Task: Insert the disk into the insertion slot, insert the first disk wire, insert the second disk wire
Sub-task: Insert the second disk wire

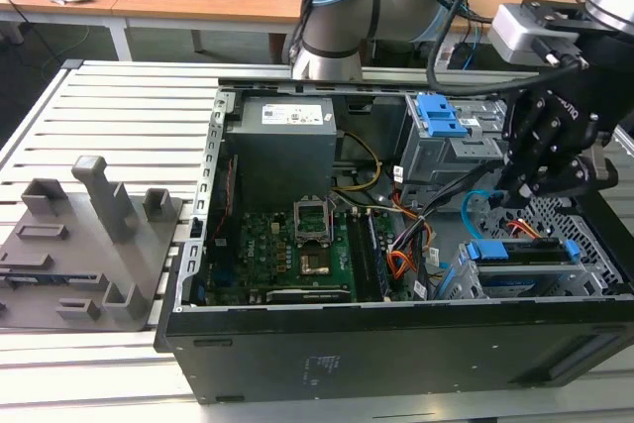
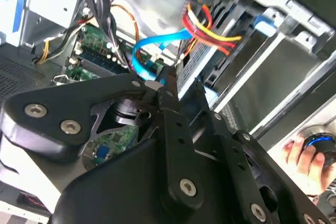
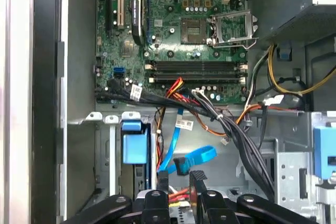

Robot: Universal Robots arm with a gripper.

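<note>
Gripper [image 1: 507, 195]: black, low inside the open computer case [image 1: 396, 344] at the exterior view's right, just above the disk; fingertips part open beside the second disk wire's plug, a grip on it cannot be told.
Disk [image 1: 522, 253]: blue-framed, seated in the insertion slot [image 1: 584, 245].
First disk wire [image 2: 210, 32]: the second wrist view shows its red-orange bundle meeting the disk's end.
Second disk wire [image 3: 181, 163]: light-blue loop near the fingers [image 3: 197, 182].
Motherboard [image 3: 178, 30]: spread out in the first wrist view.
Hand [image 2: 304, 163]: at the second wrist view's edge.

Black linkage gripper [image 3: 181, 190] cut off at six o'clock in first wrist view, thin glossy light-blue cable's [image 2: 157, 43] plug end hidden behind gripper in second wrist view
</note>
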